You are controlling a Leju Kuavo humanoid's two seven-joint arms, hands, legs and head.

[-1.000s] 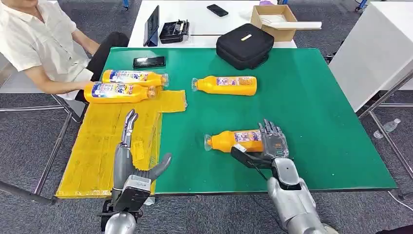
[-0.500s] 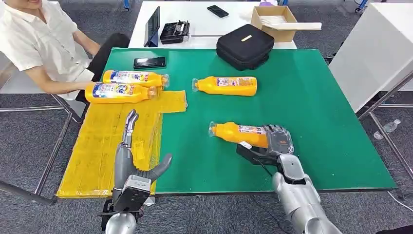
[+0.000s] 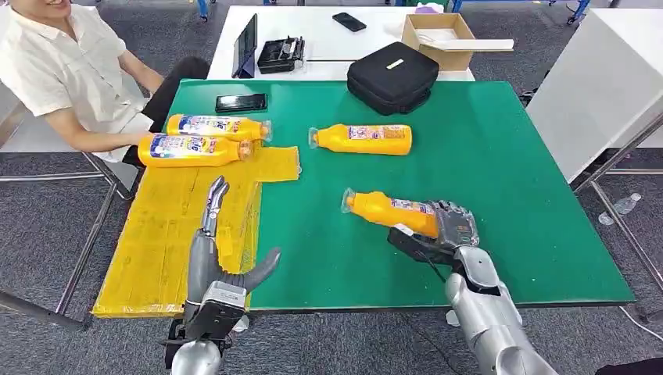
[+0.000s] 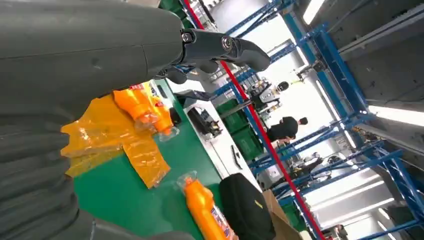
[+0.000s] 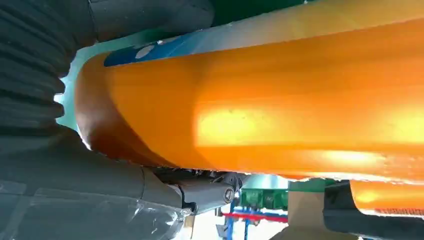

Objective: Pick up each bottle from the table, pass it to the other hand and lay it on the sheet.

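The held bottle [image 3: 388, 211] is in the right hand [image 3: 447, 228], its fingers [image 3: 457, 219] wrapped around the base end and its cap end tilted up off the green counter [image 3: 500, 156], on the side toward the yellow sheet [image 3: 168, 226]. The left hand [image 3: 213, 258] hovers over the sheet with fingers spread, holding nothing. For a clean pass, I would carry the bottle toward the sheet, cap leading, so the left hand can take the free neck half before the right lets go. Two bottles [image 3: 195, 139] lie at the sheet's far edge; another bottle [image 3: 361, 138] lies beyond the sheet.
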